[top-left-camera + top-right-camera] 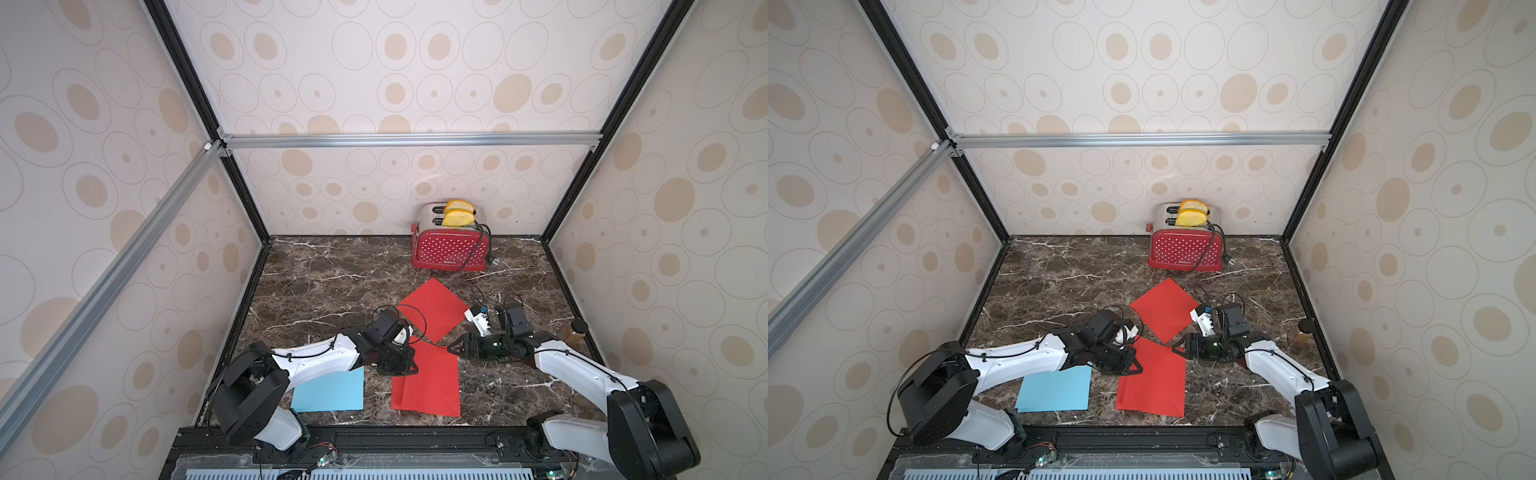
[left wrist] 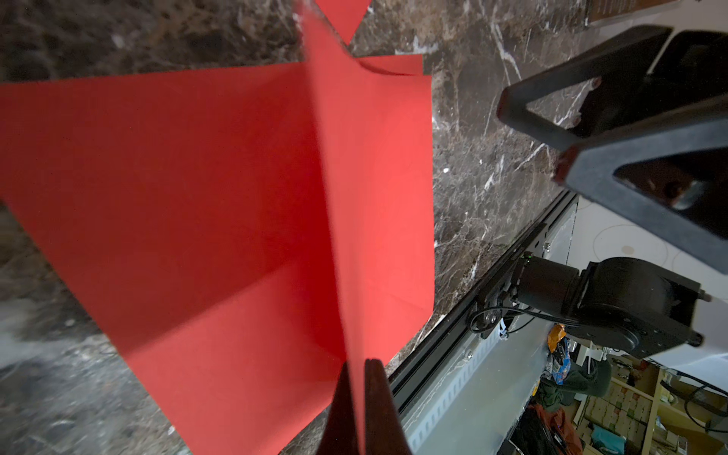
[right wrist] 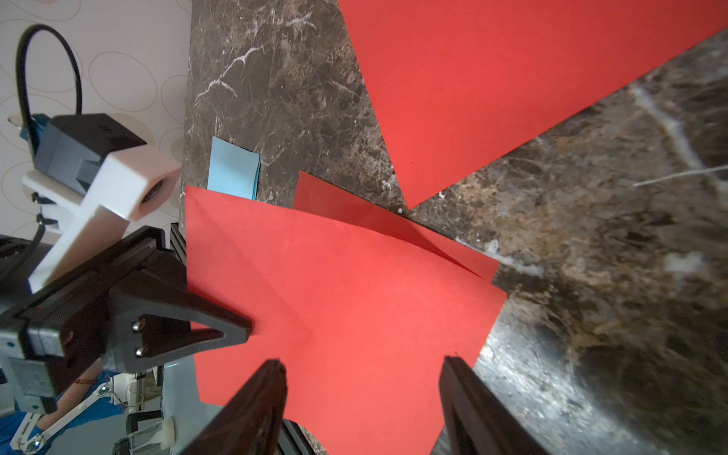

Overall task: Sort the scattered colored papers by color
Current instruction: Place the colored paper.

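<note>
In both top views the left gripper (image 1: 405, 366) sits at lower centre, clamped tight on a red sheet (image 1: 432, 384). The left wrist view shows the paper pinched up into a raised ridge between the closed jaws. The right gripper (image 3: 364, 364) faces the same sheet from the right of the frame. Its jaws stand apart with the sheet's edge between them, and I see nothing gripped. A second red sheet (image 3: 346, 205) peeks out from beneath the first. A third red sheet (image 1: 434, 309) lies alone above centre on the marble table (image 1: 316, 282), its lower corner just beside the pile. The light-blue paper (image 1: 332, 392) lies at lower left, partly under the left arm. The red dotted toaster (image 1: 451, 249) stands at the back, well apart.

The main risk, as I judge it, is two claws on one thin sheet. If the right one shuts and the arms pull apart, the paper could crease harder or tear. A low closing jaw could also catch the sheet underneath and drag it askew. Sliding the pile might also nudge the nearby third sheet.
</note>
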`<state>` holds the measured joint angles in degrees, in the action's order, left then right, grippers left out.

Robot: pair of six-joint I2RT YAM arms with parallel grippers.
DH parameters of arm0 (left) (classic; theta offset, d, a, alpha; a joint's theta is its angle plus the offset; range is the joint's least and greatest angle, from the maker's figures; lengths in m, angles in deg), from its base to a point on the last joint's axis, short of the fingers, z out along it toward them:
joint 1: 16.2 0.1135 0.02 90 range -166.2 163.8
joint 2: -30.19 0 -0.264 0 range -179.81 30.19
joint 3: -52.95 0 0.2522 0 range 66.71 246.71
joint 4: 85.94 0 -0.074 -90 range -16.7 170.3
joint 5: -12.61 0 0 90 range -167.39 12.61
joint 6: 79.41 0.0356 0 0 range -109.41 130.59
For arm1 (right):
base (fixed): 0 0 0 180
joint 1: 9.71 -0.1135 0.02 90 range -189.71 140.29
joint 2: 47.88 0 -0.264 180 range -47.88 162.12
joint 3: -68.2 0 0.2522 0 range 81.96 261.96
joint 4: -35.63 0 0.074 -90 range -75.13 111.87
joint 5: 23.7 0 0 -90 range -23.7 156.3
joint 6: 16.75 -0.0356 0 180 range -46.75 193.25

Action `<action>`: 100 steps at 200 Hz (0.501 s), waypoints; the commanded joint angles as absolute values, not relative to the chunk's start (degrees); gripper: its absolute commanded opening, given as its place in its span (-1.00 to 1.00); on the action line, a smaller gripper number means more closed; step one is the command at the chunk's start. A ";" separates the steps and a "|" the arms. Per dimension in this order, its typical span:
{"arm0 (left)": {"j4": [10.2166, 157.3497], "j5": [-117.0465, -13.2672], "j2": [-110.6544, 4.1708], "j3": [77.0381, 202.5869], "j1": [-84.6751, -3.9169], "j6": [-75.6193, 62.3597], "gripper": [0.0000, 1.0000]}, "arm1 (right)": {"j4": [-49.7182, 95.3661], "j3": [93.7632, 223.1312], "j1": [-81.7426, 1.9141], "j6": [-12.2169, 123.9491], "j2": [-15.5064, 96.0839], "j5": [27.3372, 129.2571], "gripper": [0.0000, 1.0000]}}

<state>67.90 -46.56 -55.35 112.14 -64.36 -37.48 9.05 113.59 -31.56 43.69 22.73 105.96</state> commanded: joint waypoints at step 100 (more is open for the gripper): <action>66.10 -49.52 -56.68 115.29 -64.19 -36.61 -1.00 | 12.86 116.62 -34.48 45.10 30.94 105.16 0.37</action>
<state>67.72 -48.61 -56.31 113.47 -64.36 -37.55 11.48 115.12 -33.50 43.91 29.12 105.87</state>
